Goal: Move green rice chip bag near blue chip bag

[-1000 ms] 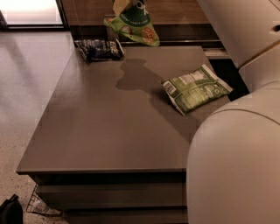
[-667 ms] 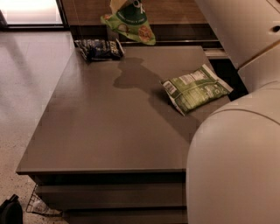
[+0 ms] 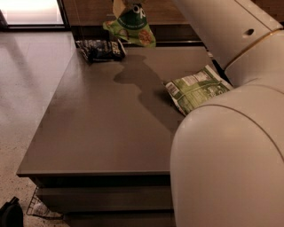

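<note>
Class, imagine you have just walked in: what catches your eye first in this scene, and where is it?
A huge white robot arm fills the right foreground. At the top edge, the gripper holds the green rice chip bag in the air over the far end of the table, just right of the blue chip bag lying there. A paler green bag lies flat on the table's right side.

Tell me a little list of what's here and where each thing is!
gripper: gripper at the top edge, holding the bright green glossy rice chip bag up in the air
blue bag: dark blue glossy chip bag lying at the far left of the brown table
other bag: pale green rectangular bag lying flat at the right side
</note>
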Motion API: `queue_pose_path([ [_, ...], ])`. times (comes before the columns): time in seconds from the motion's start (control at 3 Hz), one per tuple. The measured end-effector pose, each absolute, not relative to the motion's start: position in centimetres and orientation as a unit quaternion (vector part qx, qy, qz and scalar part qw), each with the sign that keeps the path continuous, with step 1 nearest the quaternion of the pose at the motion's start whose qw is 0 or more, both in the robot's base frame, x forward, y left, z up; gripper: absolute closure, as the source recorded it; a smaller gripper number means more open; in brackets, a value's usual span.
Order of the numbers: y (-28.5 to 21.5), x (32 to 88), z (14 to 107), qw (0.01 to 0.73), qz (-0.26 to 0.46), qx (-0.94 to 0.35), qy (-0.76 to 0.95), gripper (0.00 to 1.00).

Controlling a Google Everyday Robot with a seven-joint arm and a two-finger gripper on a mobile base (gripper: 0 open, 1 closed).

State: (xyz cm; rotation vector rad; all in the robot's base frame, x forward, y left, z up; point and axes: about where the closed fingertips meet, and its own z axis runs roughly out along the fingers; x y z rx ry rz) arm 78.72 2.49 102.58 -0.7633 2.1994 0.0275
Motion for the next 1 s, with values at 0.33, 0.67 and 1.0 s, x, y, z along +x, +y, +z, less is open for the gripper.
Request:
queue_pose_path([
  [0.33,2.3,80.9,100.7,0.393,-0.039,-0.278,0.876,1.00],
  [0.67,1.0,82.5,99.1,0.385,-0.095,-0.248,0.884,1.00],
  [1.0,0.3,83.6,96.8,0.376,-0.069,-0.226,0.896,1.00],
])
